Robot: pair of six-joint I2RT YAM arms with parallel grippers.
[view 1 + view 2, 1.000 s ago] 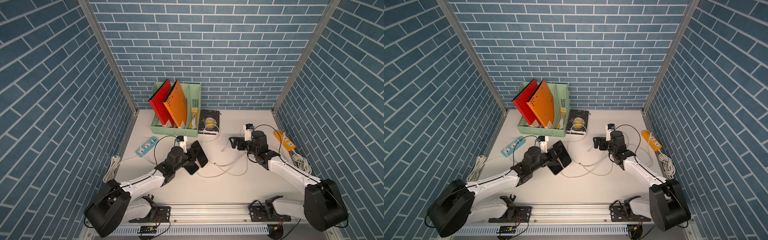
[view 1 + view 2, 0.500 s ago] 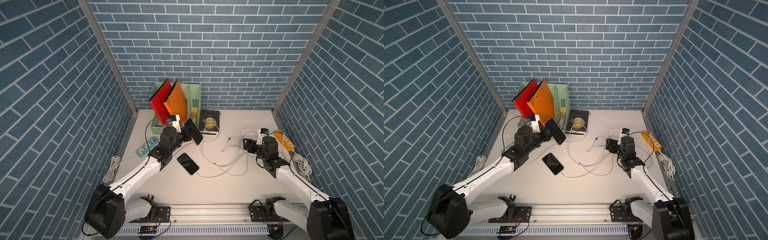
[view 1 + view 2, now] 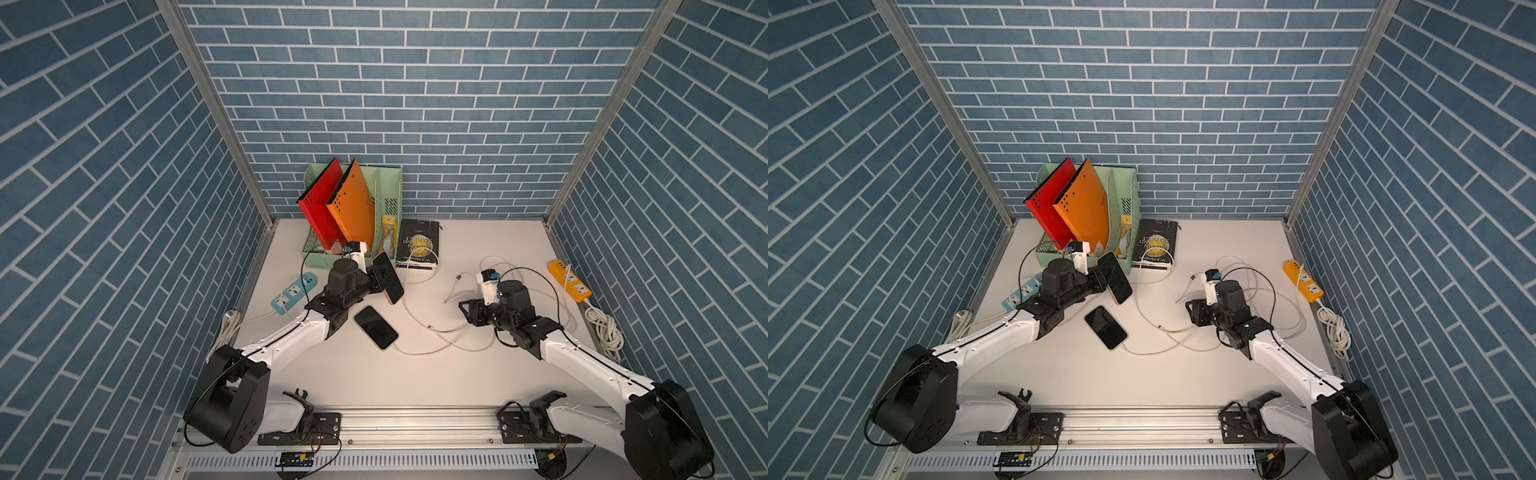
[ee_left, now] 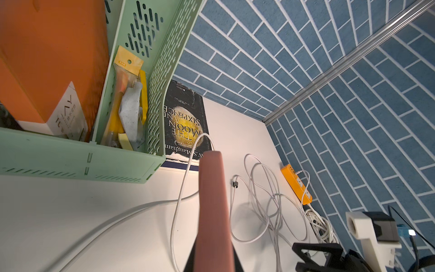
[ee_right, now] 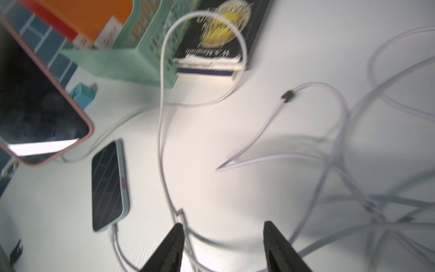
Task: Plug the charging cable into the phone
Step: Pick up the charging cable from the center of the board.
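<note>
The white table (image 3: pixel 415 386) carries everything. The left arm (image 3: pixel 282 345) reaches from the front-left corner toward the back. The right arm (image 3: pixel 582 361) reaches in from the front-right corner.

A green file organizer (image 3: pixel 392 195) stands at the back edge, left of the middle. It holds a red folder (image 3: pixel 318 208) and an orange folder (image 3: pixel 353 203), both leaning. A dark paperback, "The Moon and Sixpence" (image 3: pixel 417 243), lies flat just beside the organizer's right wall.

A blue power strip (image 3: pixel 293 292) lies near the left edge and an orange power strip (image 3: pixel 569 285) near the right edge.

The left gripper (image 3: pixel 380 278) is clamped on a pink-cased phone (image 3: pixel 388 277). It holds the phone tilted and clear of the surface, just in front of the organizer's right corner and the book.

A second phone in a pale teal case (image 3: pixel 376 327) lies flat, screen up, near the table's middle. A white cable meets its end nearest the front edge.

The right gripper (image 5: pixel 223 247) hangs low over the right half with its jaws partly apart, gripping nothing. A thin white cable runs across the table in the gap between them.

Loose charging cables (image 3: pixel 457 332) tangle between the flat phone and the orange strip. One free end with a dark connector (image 3: pixel 459 276) lies right of the book, well apart from the held phone.
</note>
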